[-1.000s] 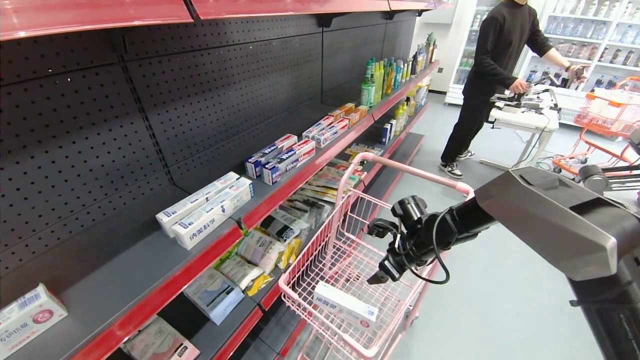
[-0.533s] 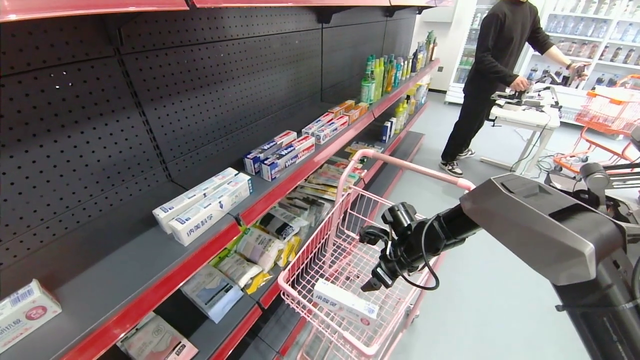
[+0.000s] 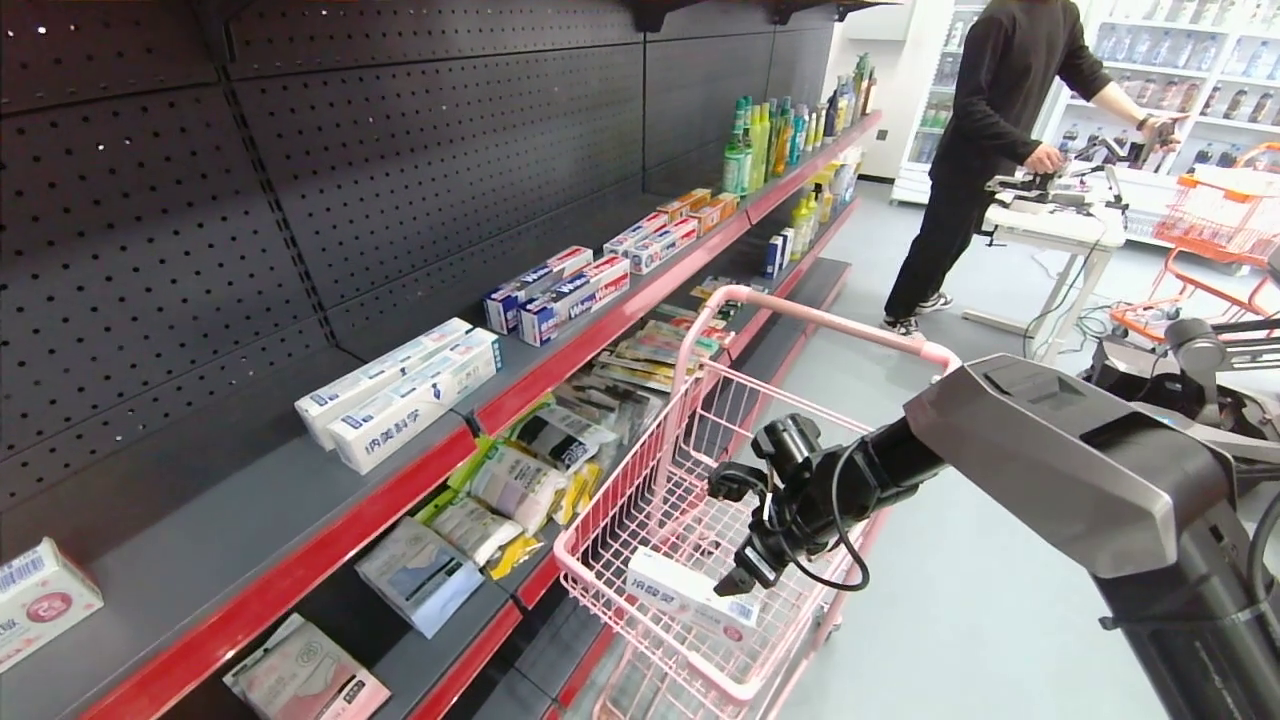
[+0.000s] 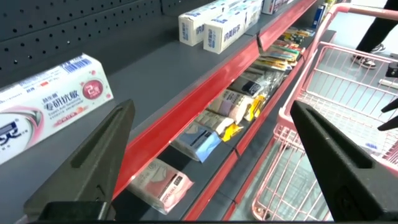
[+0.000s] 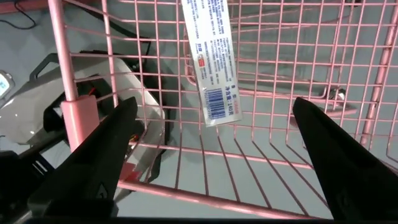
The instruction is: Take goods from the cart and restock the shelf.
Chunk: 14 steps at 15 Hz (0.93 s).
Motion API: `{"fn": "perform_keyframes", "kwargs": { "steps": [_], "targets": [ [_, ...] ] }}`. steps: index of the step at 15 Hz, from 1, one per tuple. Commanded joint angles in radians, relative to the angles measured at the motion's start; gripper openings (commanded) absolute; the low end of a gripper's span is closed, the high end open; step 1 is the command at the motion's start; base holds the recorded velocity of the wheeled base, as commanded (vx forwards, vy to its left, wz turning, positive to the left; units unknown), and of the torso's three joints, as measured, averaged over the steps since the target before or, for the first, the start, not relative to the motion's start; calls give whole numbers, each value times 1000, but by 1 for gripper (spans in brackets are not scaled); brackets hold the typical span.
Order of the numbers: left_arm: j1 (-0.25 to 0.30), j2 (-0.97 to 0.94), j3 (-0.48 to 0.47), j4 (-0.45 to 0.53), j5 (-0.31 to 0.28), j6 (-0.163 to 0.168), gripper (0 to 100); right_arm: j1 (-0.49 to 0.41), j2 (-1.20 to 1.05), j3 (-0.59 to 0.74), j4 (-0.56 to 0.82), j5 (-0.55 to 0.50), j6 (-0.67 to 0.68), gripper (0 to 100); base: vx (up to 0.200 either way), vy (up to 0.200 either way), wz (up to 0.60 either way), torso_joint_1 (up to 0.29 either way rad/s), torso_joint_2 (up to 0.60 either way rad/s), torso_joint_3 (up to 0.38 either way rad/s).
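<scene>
1. The right fingers (image 5: 87, 174) are spread wide and hold nothing. They are poised just above the white box (image 3: 688, 598) in the pink cart (image 3: 640, 640), at 6 o'clock in the head view.
2. The left fingers (image 4: 87, 162) are equally wide and empty, beside the shelf (image 3: 250, 520) at 9 o'clock.
3. The shelf already carries stocked boxes (image 3: 400, 400). The white box is not yet grasped, so picking it up and placing it seem to remain.

The head camera looks forward and down along the red-edged grey metal shelf (image 3: 200, 560), with the pink wire cart (image 3: 820, 325) beside it. The left wrist camera sits close over that shelf (image 4: 161, 81) and also catches the cart (image 4: 348, 62). The right wrist camera faces down into the cart (image 5: 78, 118) from near, sharing the long white carton (image 5: 211, 62) with the head camera.
</scene>
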Motion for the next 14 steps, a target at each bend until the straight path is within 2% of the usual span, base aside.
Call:
{"fn": "perform_keyframes", "kwargs": {
  "steps": [1,14],
  "targets": [
    [0,1,0,0,0,0,100,0,-3,-2,0,0,-2,100,0,0,0,-149,339,178],
    [0,1,0,0,1,0,100,-15,-3,-8,0,0,-75,100,0,0,0,-160,350,192]
  ]
}}
